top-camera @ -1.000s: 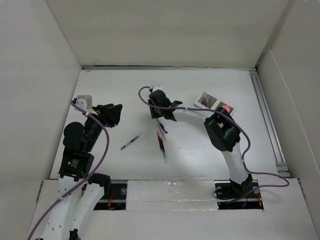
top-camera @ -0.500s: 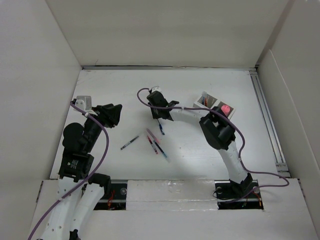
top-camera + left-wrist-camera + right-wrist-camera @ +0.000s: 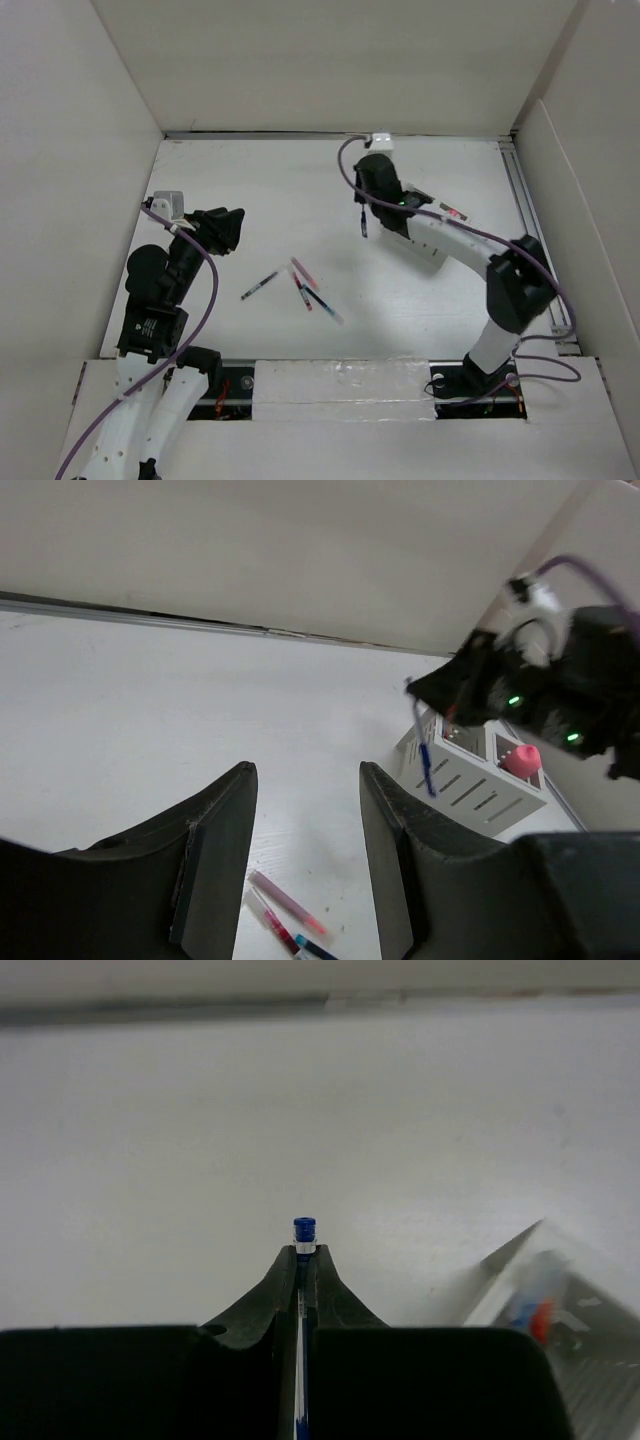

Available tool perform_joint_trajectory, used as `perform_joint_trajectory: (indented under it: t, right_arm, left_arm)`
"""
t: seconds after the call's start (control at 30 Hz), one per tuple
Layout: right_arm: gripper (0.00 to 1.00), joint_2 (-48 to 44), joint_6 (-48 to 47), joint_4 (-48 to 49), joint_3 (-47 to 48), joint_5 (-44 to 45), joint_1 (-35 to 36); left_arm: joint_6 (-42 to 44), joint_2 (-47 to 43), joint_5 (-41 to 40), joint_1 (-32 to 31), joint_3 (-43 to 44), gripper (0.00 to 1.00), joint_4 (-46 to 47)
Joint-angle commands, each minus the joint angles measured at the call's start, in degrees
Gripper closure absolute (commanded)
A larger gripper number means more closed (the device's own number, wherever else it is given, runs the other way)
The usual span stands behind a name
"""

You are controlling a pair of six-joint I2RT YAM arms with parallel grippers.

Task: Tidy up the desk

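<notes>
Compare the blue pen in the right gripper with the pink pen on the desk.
The blue pen is clamped in the right gripper, held above the desk; the pink pen lies loose on it. The blue pen hangs nearly upright; the pink pen lies flat beside other pens. Both are slim pens.

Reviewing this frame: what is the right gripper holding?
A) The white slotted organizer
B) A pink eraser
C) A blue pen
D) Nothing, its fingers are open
C: the right wrist view shows the right gripper shut on a blue pen, whose cap sticks out past the fingertips. The left wrist view shows the pen hanging below that gripper, off the tabletop.
</notes>
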Motion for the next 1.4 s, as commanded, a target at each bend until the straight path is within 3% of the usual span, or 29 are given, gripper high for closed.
perform_joint_trajectory:
  t: [0.0,0.27,0.53,0.67,0.9,1.07,1.13,1.23,1.27,1.3,1.33,1.37]
  right_arm:
    - [1.0,-8.22,0.18,12.46,-3.16,6.8,-5.46]
    - [1.0,-12.1,-0.69,25.02,-10.64,14.0,-16.73]
    - [1.0,-7.01,-4.56,30.58,-10.55,14.98,-17.53]
    - [1.0,-6.56,-7.46,34.08,-13.44,19.98,-14.37]
    - [0.77,-8.23,-7.9,37.86,-20.21,23.25,-9.79]
    - [0.56,-13.66,-5.18,33.4,-21.45,22.99,-5.85]
    - [0.54,-16.22,-2.02,29.71,-21.62,20.18,-4.97]
    - [0.65,-20.36,2.11,25.05,-22.15,8.87,-3.38]
    - [0.82,-20.62,2.38,24.25,-22.33,-1.18,-2.6]
    - [0.94,-20.02,3.25,23.99,-22.68,-4.5,-1.72]
    - [1.0,-17.92,4.05,23.03,-22.51,-12.36,1.34]
    - [1.0,-17.9,4.05,22.23,-22.5,-12.44,1.37]
  left_arm:
    - [0.72,0.32,0.0,0.32,1.6,0.59,2.75]
    - [0.72,0.41,0.0,0.32,1.6,0.59,2.74]
    - [0.89,0.24,0.0,0.32,1.52,0.59,2.57]
    - [0.89,0.23,-0.44,0.32,1.69,0.59,2.57]
    - [0.72,0.32,0.61,0.32,1.6,0.59,2.74]
    - [0.63,0.5,0.44,0.32,1.6,0.59,2.75]
    - [0.63,0.41,0.79,0.32,1.43,0.59,2.83]
    - [0.54,0.32,0.35,0.32,1.51,0.59,3.01]
    - [0.54,0.85,0.26,0.32,1.6,0.59,2.83]
    - [0.54,0.94,0.52,0.32,1.69,0.59,2.75]
    - [0.63,0.68,0.53,0.32,1.43,0.59,2.92]
    - [0.63,0.67,0.53,0.32,1.43,0.59,2.92]
